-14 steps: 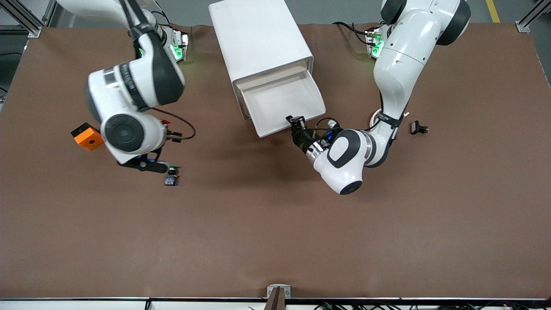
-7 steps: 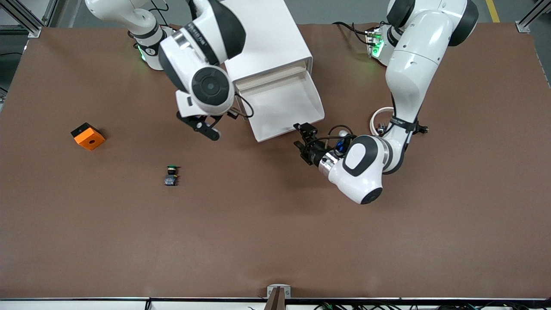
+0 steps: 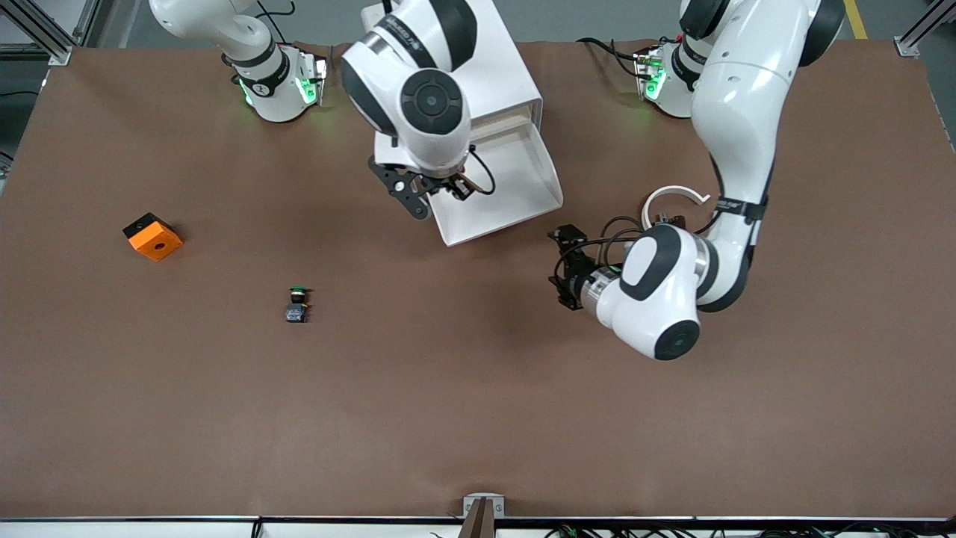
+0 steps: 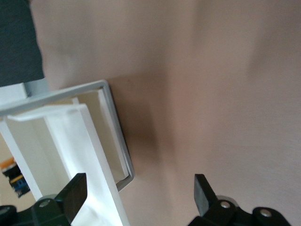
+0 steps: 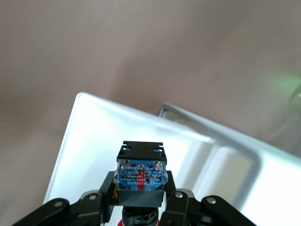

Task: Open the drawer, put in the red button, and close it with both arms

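My right gripper is shut on the red button. Its black-and-blue block faces the wrist camera, with a bit of red cap below. I hold it over the front corner of the open white drawer, toward the right arm's end. The drawer also shows in the right wrist view. In the front view the button is hidden by the arm. My left gripper is open and empty, high over bare table in front of the drawer. Its wrist view shows its gripper wide open, with the drawer to one side.
The white cabinet stands at the middle of the robots' edge. A green-capped button and an orange block lie toward the right arm's end. A white ring piece lies by the left arm.
My right arm has swung from beside the green button to over the open drawer, carrying the red button. My left gripper has drawn back from the drawer's front.
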`<state>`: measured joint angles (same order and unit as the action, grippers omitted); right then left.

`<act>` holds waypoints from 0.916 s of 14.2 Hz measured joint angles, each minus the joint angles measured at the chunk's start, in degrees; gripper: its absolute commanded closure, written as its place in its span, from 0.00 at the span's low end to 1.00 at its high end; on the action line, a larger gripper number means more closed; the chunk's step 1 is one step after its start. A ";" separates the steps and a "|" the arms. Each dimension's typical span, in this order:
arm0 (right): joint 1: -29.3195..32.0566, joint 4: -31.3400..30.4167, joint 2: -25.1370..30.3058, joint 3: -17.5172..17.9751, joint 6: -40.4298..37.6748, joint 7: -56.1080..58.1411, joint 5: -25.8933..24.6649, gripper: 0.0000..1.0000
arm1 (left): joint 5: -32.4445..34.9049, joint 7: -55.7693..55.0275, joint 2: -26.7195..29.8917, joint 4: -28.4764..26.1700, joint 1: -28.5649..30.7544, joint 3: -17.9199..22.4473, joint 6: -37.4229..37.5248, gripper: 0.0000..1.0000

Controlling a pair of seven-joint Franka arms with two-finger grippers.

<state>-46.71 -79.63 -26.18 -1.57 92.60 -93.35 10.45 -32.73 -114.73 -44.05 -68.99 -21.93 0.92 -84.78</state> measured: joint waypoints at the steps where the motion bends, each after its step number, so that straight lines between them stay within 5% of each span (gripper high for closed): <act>1: -0.74 0.00 -0.86 0.00 1.85 -1.18 0.65 0.71 | 0.50 1.89 1.26 0.01 0.18 1.38 0.01 0.00; 7: -3.42 0.00 -5.93 -0.02 7.36 -3.32 4.16 0.69 | 1.24 19.39 5.63 0.01 2.07 11.17 0.13 0.00; 12: -4.88 0.04 -8.64 -0.01 8.56 -3.31 4.18 0.62 | 11.51 35.46 7.50 -0.08 1.67 11.88 0.38 0.00; 13: -5.05 0.05 -8.65 -0.01 8.56 -3.31 4.18 0.52 | 12.30 39.39 7.92 -0.10 1.54 11.88 0.40 0.00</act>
<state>-51.76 -79.58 -34.83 -1.58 101.16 -96.65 14.63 -20.43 -75.33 -36.13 -69.10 -20.39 12.79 -84.37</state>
